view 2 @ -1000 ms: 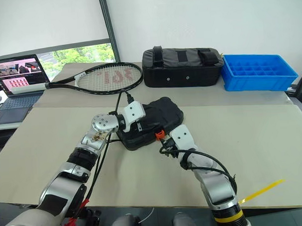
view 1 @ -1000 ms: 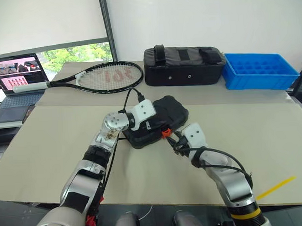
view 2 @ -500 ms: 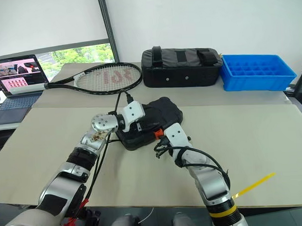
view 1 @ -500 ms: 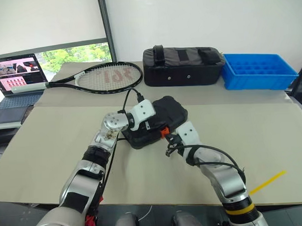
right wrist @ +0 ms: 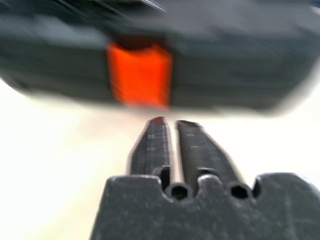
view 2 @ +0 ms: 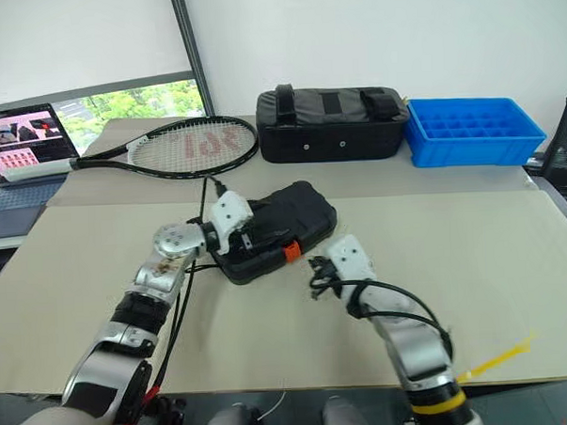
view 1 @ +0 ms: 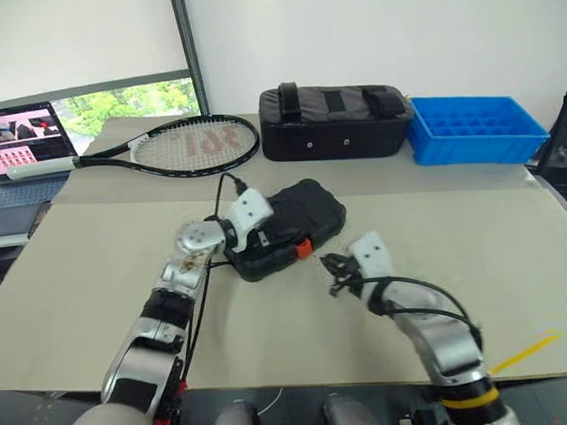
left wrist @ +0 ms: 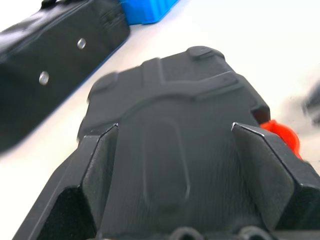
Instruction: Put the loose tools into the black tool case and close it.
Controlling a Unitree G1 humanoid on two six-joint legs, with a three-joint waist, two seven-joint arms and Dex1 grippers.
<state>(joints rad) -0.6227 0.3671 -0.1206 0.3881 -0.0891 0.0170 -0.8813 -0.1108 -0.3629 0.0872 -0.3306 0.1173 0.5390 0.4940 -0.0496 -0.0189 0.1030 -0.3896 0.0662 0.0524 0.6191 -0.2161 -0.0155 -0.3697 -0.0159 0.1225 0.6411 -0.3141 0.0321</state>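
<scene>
Left eye view: the black tool case (view 1: 289,228) lies closed at the middle of the table (view 1: 510,231), its orange latch (view 1: 303,247) facing the near edge. The left gripper (view 1: 266,234) rests over the case's left end; the right gripper (view 1: 334,270) hovers just near-right of the latch, apart from it. A tennis racket (view 1: 182,144), black fabric bag (view 1: 331,122) and blue tray (view 1: 468,129) line the far side, a laptop (view 1: 17,149) at far left.

Left wrist view: the left fingers (left wrist: 100,170) stand spread wide over the closed lid, grasping nothing.

Right wrist view: the right fingertips (right wrist: 155,142) are nearly together, empty, pointing at the latch.
</scene>
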